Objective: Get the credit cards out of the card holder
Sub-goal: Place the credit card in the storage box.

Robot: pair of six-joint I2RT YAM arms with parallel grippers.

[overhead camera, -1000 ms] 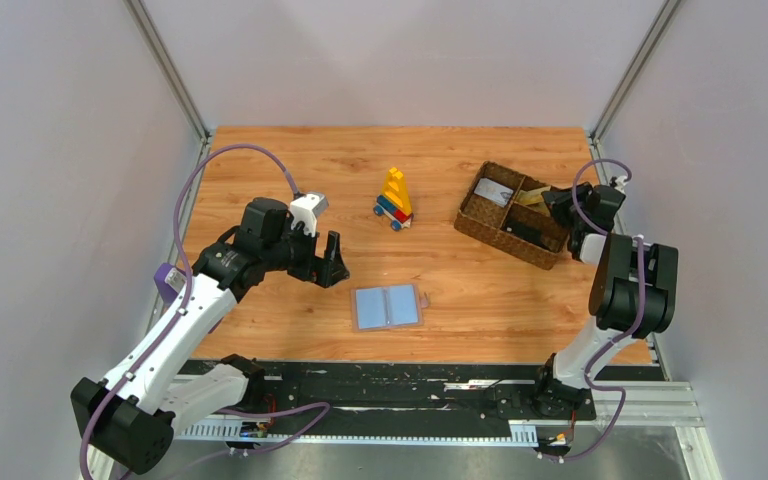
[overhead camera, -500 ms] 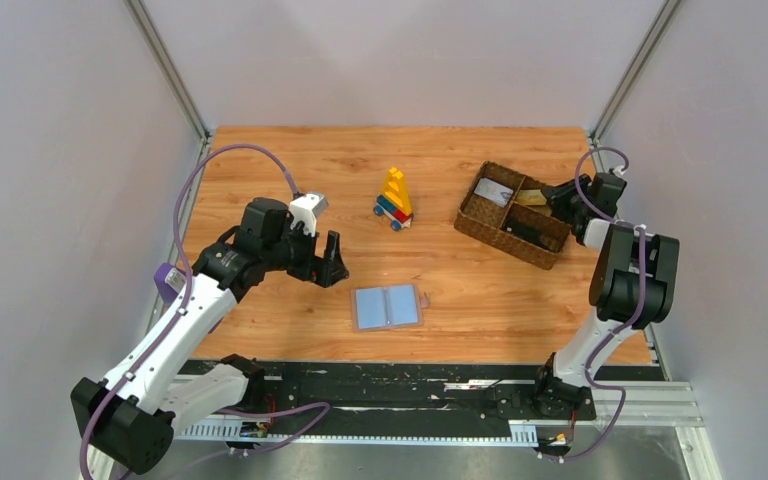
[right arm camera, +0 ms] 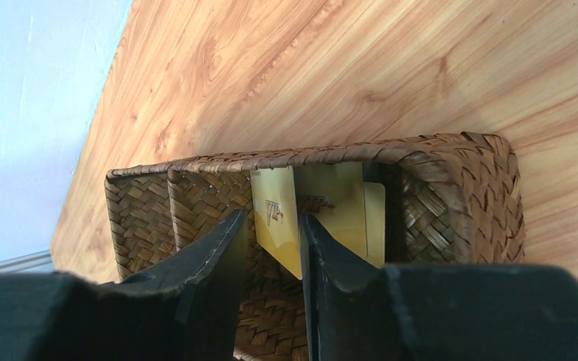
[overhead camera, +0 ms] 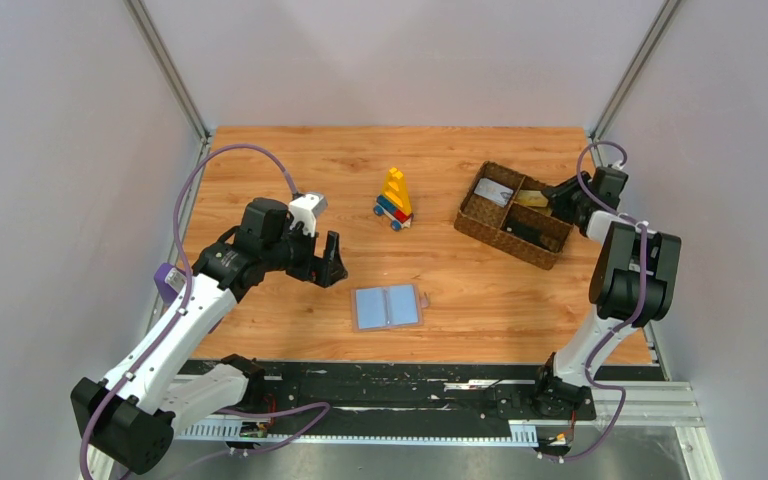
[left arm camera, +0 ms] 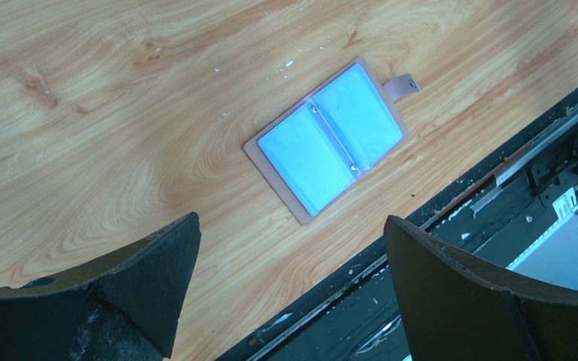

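Card holder (overhead camera: 388,307): lying open and flat on the wooden table (overhead camera: 260,160) near the front edge. Both pale-blue panels are facing up, and the pinkish tab (left arm camera: 400,85) is sticking out of one side.

Left gripper (overhead camera: 331,262): I am hovering it just left of and behind the holder, jaws spread as wide as they go and gripping nothing. In its wrist view the holder is showing between the two fingers, untouched.

Toy block stack (overhead camera: 395,197): standing mid-table, well apart from the work.

Woven basket (overhead camera: 480,226): sitting at the right. A greyish-white card (overhead camera: 497,192) is lying in its left compartment and a black card (overhead camera: 525,230) in the near one.

Right gripper (overhead camera: 558,193): reaching into the basket's far right compartment. The tan-gold card (right arm camera: 275,218) is standing on edge in the narrow slot between its jaws. The jaws are narrowly parted, and I cannot tell whether they are pinching the card or only flanking it.

Handling: I am judging this to be the set-down of the gold card. I am planning to part the jaws fully, then back out straight along the fingers, so that neither pad is dragging the card up or catching the woven rim.

Unclear: I cannot tell whether the blue sleeves are hiding another card. The gold shape beside the right finger may be the same card or a second one.
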